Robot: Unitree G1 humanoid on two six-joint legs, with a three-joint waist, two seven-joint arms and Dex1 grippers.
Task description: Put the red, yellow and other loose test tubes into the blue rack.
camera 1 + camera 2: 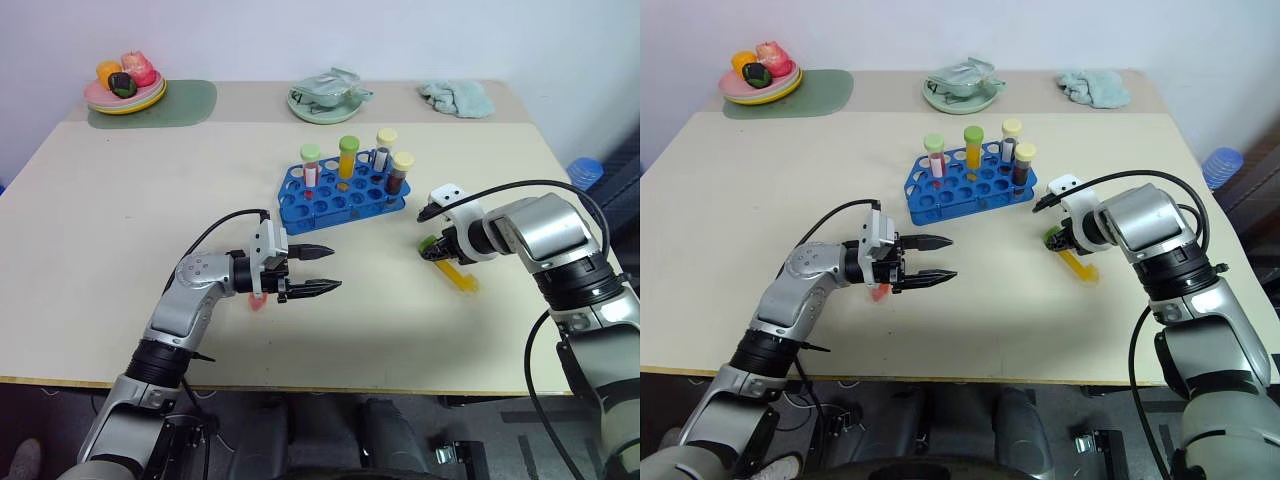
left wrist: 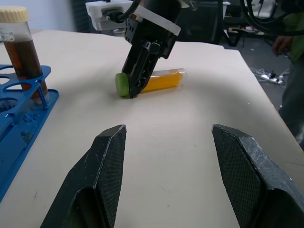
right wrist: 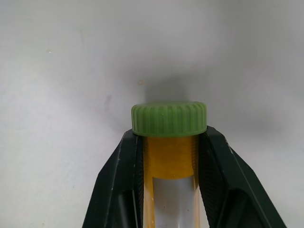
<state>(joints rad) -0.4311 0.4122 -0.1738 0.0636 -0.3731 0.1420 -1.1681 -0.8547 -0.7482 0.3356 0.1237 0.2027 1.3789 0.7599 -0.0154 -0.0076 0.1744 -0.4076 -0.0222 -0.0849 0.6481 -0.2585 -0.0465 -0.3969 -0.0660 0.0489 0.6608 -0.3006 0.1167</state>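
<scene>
The right gripper [image 1: 437, 250] is clamped on the yellow tube [image 3: 169, 156], its two black fingers [image 3: 216, 175] pressing the tube's sides just below the green cap [image 2: 122, 85]. The tube lies on the table [image 1: 120, 230], its body trailing away from the gripper toward the table's near edge.

The left gripper [image 1: 318, 270] hangs empty with its jaws apart, pointing toward the right gripper across a stretch of bare table. A small pinkish object [image 1: 257, 299] sits right behind it, by the wrist; what it is cannot be told.

The blue rack [image 1: 340, 195] stands beyond both grippers, between them. It holds four upright tubes: a red tube [image 1: 311, 166], an orange-filled tube [image 1: 347, 158], a greyish tube [image 1: 383, 150] and a dark brown tube [image 1: 399, 173].
</scene>
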